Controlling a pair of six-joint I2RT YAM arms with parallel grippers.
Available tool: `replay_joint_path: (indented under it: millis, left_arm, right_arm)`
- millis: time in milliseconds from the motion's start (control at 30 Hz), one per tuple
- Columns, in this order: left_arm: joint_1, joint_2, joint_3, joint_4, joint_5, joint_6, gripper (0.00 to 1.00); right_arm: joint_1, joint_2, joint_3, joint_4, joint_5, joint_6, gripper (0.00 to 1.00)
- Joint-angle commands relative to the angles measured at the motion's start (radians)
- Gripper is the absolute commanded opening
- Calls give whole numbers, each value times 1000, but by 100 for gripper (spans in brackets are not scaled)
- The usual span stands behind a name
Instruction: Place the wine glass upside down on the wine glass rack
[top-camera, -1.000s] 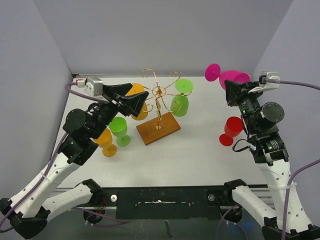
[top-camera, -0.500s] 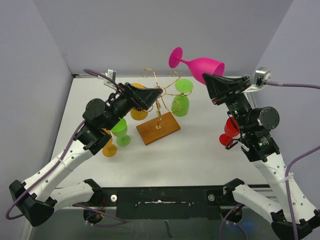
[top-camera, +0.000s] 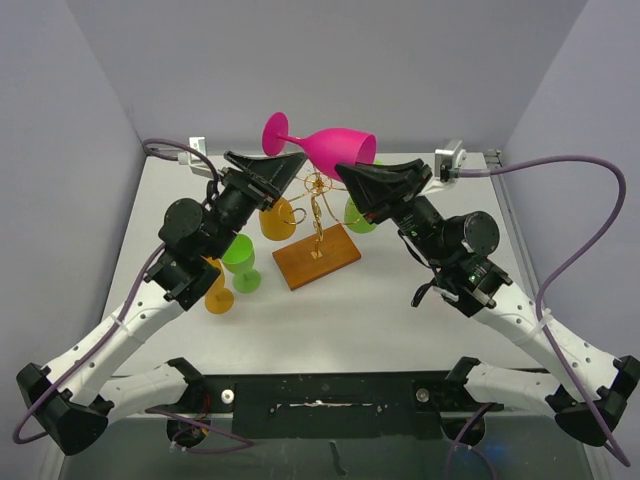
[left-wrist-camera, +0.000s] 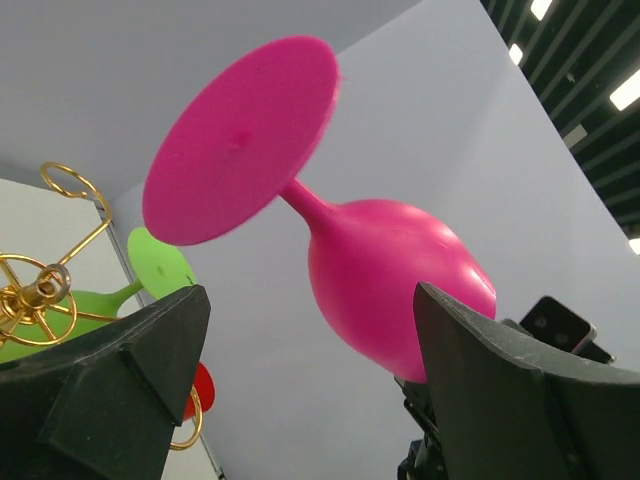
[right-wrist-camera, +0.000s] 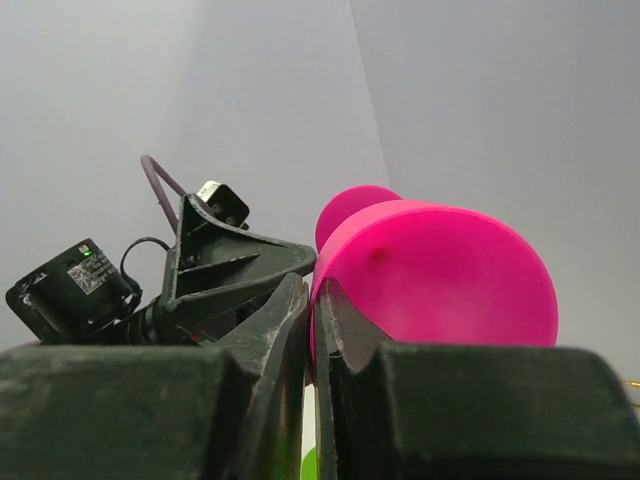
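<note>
Top view: the right claw (top-camera: 343, 172) pinches the rim of the magenta plastic wine glass (top-camera: 335, 148), which lies sideways just beyond its tips, above the gold wire rack on a wooden base (top-camera: 318, 195). Left wrist view: the left claw (left-wrist-camera: 310, 300) is spread, with the glass (left-wrist-camera: 390, 280) beyond its fingertips. Right wrist view: the fingers (right-wrist-camera: 275, 320) are pressed onto the rim directly ahead.

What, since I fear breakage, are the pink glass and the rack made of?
Pink glass: likely plastic; opaque, evenly coloured, satin with soft highlights, not see-through. Rack: thin metal wire, by its shiny gold gleam and curled ends. Base: seemingly wood, flat brown slab; grain too small to tell.
</note>
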Motion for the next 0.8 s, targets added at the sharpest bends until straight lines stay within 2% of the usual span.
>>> replay_joint_path:
  millis: [0, 267, 333, 533, 767]
  left_arm:
    - [18, -3, -16, 125, -130, -94, 80]
    - [62, 38, 9, 225, -175, -112, 79]
    - [68, 37, -2, 242, -185, -136, 76]
    - [70, 35, 3, 283, -216, -153, 51]
    - [70, 11, -24, 326, -171, -186, 28]
  right_arm:
    - [59, 24, 38, 152, 54, -93, 1]
    - [139, 49, -9, 220, 47, -125, 2]
    - [160, 48, -11, 219, 59, -157, 2]
    - [169, 34, -36, 236, 85, -175, 2]
    - [169, 37, -64, 261, 95, -153, 2]
